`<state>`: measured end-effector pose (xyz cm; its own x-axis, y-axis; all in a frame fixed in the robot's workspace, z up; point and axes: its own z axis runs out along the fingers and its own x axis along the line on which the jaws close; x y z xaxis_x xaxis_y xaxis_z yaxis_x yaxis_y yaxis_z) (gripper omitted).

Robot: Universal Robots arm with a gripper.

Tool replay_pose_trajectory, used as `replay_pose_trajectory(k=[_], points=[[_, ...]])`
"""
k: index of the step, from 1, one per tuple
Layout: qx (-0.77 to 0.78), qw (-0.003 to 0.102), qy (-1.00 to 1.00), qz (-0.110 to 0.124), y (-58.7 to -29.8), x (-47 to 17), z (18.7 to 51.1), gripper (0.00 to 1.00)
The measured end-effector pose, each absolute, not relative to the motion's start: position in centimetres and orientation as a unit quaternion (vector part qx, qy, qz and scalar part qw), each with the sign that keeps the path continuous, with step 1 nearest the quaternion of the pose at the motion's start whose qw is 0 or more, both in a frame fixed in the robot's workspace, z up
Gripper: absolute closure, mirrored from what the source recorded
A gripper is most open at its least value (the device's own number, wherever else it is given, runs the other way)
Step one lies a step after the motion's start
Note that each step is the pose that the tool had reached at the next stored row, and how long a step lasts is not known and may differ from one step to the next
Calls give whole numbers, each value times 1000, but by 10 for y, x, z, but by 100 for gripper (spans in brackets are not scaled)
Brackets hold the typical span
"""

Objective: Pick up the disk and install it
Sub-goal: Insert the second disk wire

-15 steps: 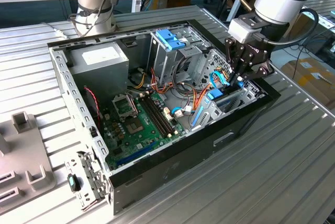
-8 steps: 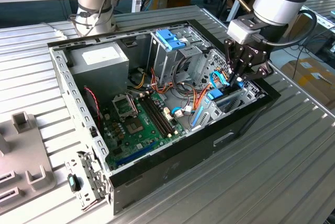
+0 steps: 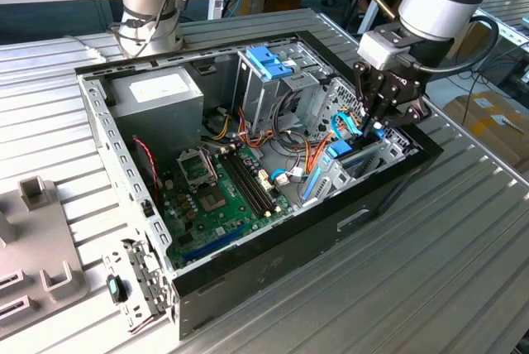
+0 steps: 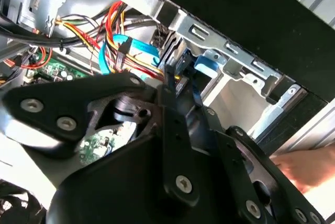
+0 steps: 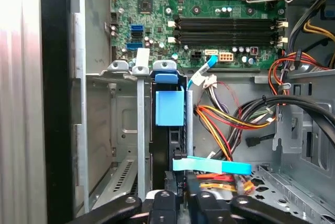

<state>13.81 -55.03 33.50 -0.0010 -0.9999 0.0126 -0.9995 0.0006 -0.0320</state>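
Though deep in the case, pincer hiding most of the disk.

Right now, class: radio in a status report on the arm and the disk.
Gripper down inside case, at drive bay. Disk standing in bay slot. Cables crowd alongside.

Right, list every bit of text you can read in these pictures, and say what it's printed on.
None can be read.
Power supply label: print too small to read.
Motherboard markings: too small to read.
Cardboard box on the exterior view's right: label blurred, unreadable.
The tool bears no visible writing.
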Motion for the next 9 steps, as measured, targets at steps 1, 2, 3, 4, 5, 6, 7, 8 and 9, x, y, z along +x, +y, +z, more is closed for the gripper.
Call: replay_pose_trajectory(k=[1,2,3,4,5,6,7,8,9], points=[[-707,6,707,-17,-550,138,336,71],[-707,6,707,-17,-550,138,336,64],[-707,6,707,-17,-550,138,336,64],[-707,6,707,-17,-550,138,338,64],[-707,6,707,-17,-550,138,341,64],[-707,6,707,-17,-550,138,343,64],[-707,6,707,-17,-550,138,350,64],[-707,6,707,-17,-550,138,356,64],[-707,6,707,-17,-550,138,362,64]])
